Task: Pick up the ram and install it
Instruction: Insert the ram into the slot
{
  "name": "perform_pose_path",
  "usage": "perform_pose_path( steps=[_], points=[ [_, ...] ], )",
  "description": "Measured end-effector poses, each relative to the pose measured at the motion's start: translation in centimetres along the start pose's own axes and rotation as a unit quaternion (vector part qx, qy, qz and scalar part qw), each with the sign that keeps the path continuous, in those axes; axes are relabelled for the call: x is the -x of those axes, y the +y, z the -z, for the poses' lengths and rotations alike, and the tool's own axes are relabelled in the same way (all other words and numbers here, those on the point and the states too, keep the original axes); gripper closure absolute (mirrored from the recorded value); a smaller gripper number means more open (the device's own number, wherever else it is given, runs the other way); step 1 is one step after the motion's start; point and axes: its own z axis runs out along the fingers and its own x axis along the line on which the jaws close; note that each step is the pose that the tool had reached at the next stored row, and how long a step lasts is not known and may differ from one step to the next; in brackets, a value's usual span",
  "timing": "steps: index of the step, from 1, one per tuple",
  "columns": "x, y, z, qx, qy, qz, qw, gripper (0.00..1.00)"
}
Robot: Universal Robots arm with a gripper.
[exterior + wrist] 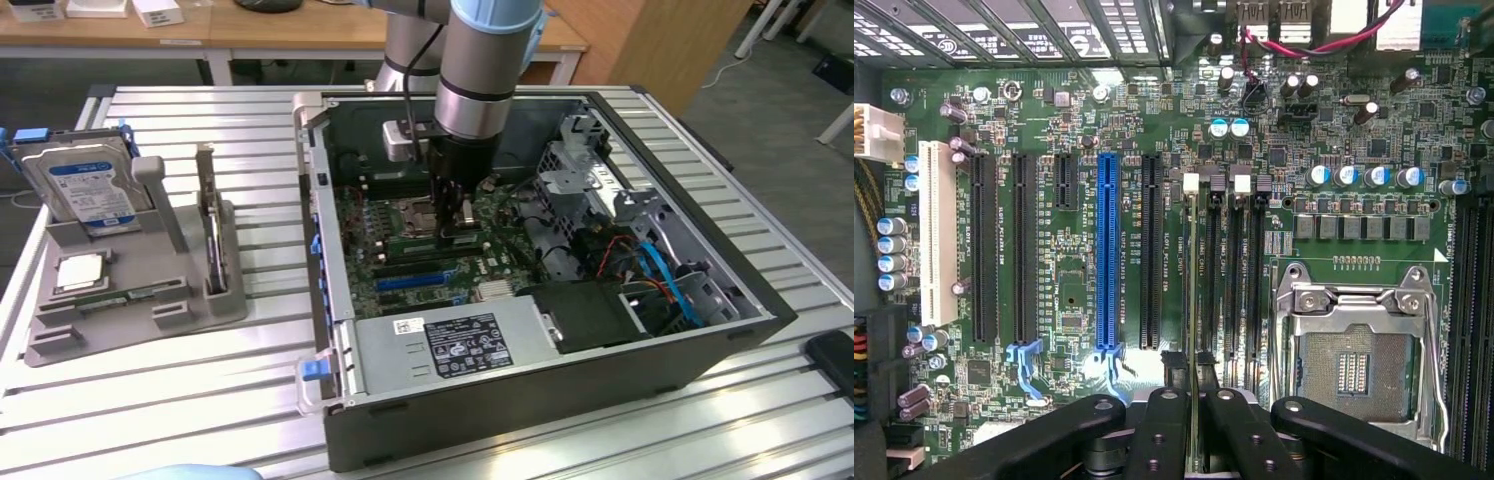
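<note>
Ram (1194,320): thin green board seen edge-on, a narrow strip standing upright over the memory slots (1226,270), just beside the processor socket (1354,365). Cannot tell whether its lower edge touches a slot. Gripper (1194,398) pinches it, fingers (1168,405) pressed close on either face. Arm (481,60) points straight down into the open computer case (747,300), wrist vertical, gripper low beside the socket.
</note>
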Motion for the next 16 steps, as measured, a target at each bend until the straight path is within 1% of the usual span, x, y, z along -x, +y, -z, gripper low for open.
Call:
perform_pose_path(
  steps=[4, 16],
  points=[
    [0.00, 0.01, -0.01, 0.0008, 0.0000, 0.000, 1.0000, 0.87],
    [0.08, -0.03, -0.18, 0.0007, -0.0001, 0.000, 1.0000, 0.87]
  ],
)
